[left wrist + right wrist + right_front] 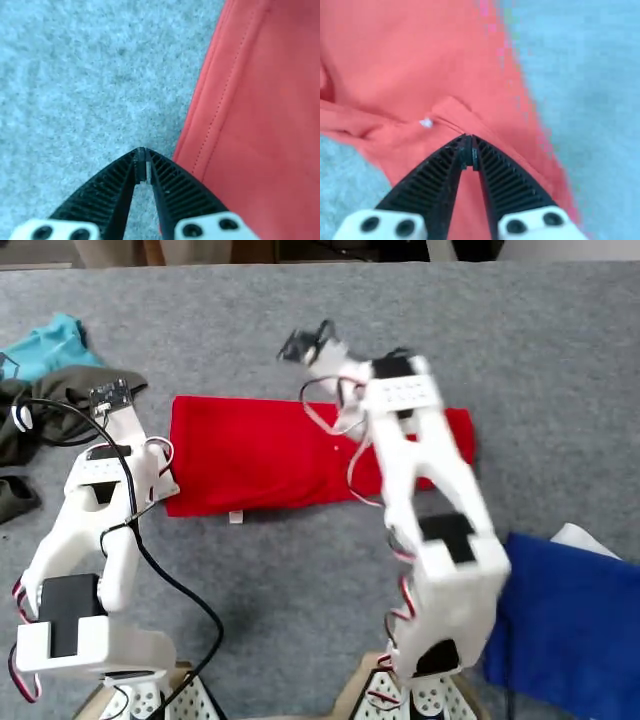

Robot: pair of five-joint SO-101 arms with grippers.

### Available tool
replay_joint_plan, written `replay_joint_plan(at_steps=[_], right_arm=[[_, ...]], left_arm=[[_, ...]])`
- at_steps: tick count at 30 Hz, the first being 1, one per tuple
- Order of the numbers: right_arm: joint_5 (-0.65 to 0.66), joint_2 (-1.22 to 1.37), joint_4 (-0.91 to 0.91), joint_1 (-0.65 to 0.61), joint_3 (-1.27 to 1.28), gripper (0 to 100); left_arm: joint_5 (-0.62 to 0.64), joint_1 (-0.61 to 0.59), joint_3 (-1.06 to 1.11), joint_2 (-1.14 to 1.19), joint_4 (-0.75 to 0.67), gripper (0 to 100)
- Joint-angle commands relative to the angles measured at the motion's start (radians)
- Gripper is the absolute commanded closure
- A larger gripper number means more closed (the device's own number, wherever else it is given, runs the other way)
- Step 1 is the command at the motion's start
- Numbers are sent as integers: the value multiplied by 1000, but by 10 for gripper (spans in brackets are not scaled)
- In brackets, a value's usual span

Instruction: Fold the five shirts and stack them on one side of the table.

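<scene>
I judge we're early: the red shirt (250,455) lies folded to a band mid-bench, blue shirt (570,610) at 4 o'clock, an unfolded heap (45,390) at 10 o'clock, left end effector (141,156) clenched empty beside the red edge, right end effector (469,146) clenched over it.

The right arm's black ribbed jaws stand pressed together, their tips meeting with no gap between them, low over a red shirt (395,60). Two white mounts (385,225) with dark screw holes carry them. Just past the tips the cloth rises in a small ridge (451,106), and a creased fold runs off from it across the fabric; whether the tips pinch any cloth cannot be told. A tiny white speck (425,122) lies on the shirt beside that ridge. The grey table (590,75) borders the shirt's slanting edge and also shows at one near corner.
</scene>
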Motion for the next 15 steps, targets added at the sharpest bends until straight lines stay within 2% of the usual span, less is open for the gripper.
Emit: replay_joint_plan(at_steps=[1,5,10,15], right_arm=[[-23,-232,84,54,-45,994],[-25,-305,213,122,22,994],[-43,-320,141,249,188,994],[-51,-321,89,286,332,994]], left_arm=[[3,-2,-49,-4,6,979],[3,-2,-49,-4,6,979],[3,-2,-49,-4,6,979],[3,-3,-46,-4,6,979]])
